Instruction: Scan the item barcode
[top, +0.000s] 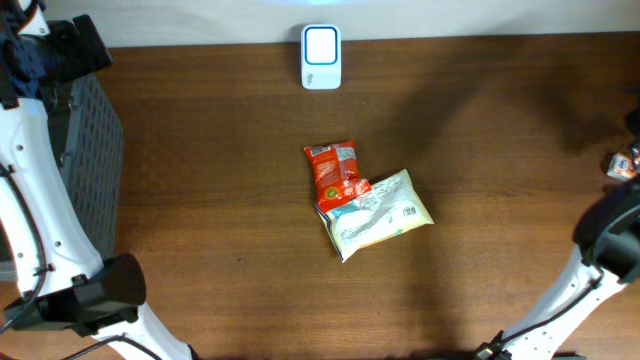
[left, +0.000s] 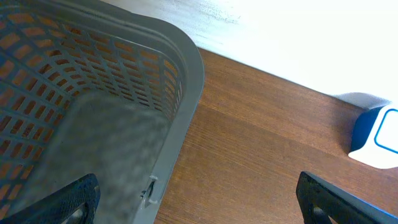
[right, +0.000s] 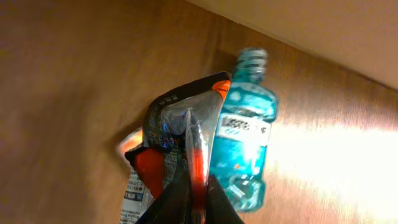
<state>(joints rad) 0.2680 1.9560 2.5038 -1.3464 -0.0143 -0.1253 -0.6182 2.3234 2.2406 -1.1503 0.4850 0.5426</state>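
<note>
The right pincer (right: 191, 183) is clamping shut on a small packet (right: 180, 115), pinching its crimped edge between two dark fingers (right: 163, 208). The small packet, silver and black with orange-red patches, is being held off the tabletop (right: 74, 74) at the far right of the workspace. In the right wrist view it is showing in front of a blue mouthwash bottle (right: 245, 134). The bottle is lying flat on the wood with its cap pointing toward the pale back edge. Whether a barcode is facing outward cannot be told.

The left pincer (left: 199, 198) is standing wide open and gripping nothing, with its two black fingertips (left: 74, 199) showing at the lower corners of the left wrist view. It is hovering over the rim of a grey mesh basket (left: 186, 68), which is sitting at the left end of the tabletop.

The scanner (top: 321, 57), white with blue trim, is resting at the middle of the back edge, well apart from both pincers.

In the middle of the tabletop a red packet (top: 333, 170) and a pale pouch (top: 382, 212) are lying touching. The lower end of the red packet is meeting the pouch's upper left corner
</note>
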